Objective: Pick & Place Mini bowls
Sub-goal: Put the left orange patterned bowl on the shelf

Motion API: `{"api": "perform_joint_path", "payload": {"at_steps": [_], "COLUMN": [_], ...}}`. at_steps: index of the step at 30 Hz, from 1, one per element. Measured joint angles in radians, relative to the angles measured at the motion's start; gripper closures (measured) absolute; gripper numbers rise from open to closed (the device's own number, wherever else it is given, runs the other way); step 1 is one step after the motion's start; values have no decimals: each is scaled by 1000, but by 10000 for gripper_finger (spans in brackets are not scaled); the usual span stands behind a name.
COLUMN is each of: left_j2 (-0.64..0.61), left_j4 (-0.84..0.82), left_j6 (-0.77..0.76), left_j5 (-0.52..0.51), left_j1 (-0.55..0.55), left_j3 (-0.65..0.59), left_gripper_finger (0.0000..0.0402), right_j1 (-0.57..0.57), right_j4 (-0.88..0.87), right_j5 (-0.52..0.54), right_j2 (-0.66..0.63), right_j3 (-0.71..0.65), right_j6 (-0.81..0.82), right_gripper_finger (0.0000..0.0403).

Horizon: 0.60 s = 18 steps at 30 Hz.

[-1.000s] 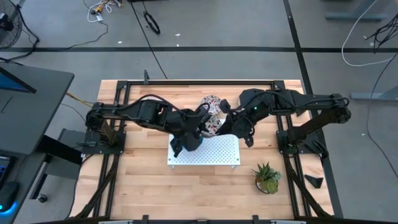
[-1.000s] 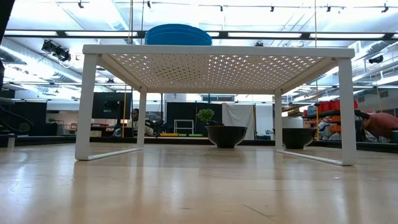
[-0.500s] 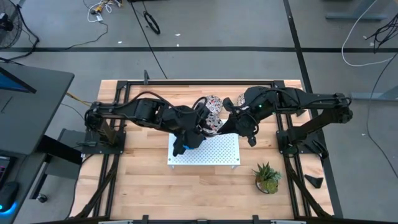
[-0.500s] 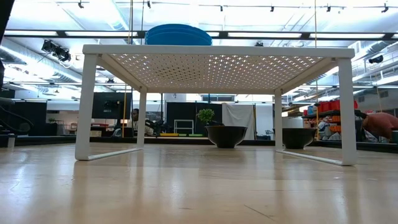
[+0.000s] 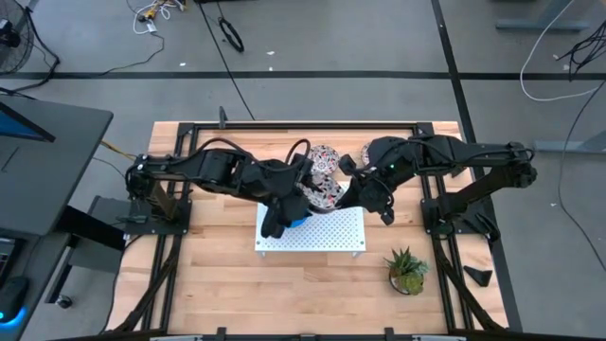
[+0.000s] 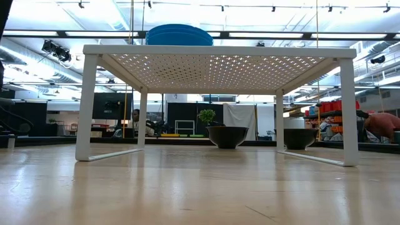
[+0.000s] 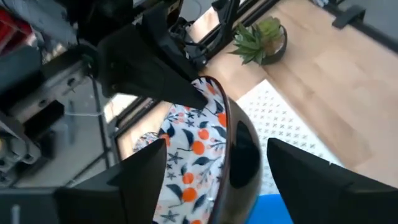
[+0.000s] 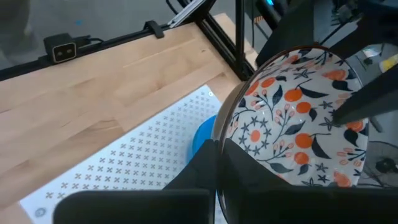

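Grey floor (image 5: 379, 57) around the wooden table (image 5: 237, 284); loose cables (image 5: 227, 33) lying on it. Bright ceiling lights (image 6: 37, 19) overhead.

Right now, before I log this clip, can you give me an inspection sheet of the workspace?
Surface: wooden table, white perforated board standing on it.
Job's things: blue bowls on the board; one floral bowl held above it; another floral bowl on the table behind.
Clutter: potted plant.
Grippers: right gripper shut on the floral bowl's rim; left gripper open either side of it.
Cables: loose on the floor.
Surroundings: desk; a person far off.
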Motion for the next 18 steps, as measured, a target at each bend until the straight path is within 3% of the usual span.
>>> {"api": "perform_joint_path", "payload": {"at_steps": [9,14,18], "left_j2": [-64,-103,-143], "left_j4": [-97,-107,-96], "left_j6": [-341,-546,-699], "left_j5": [2,15,-31], "left_j1": [-31,-29,-21], "left_j3": [0,0,-1], "left_gripper_finger": [113,113,113], "right_j1": [0,0,0], "right_j4": [-72,-154,-233], "right_j5": [26,101,154], "right_j2": [0,0,0], "right_j3": [0,0,0], "right_j6": [5,12,29], "right_gripper_finger": [396,396,396]}}
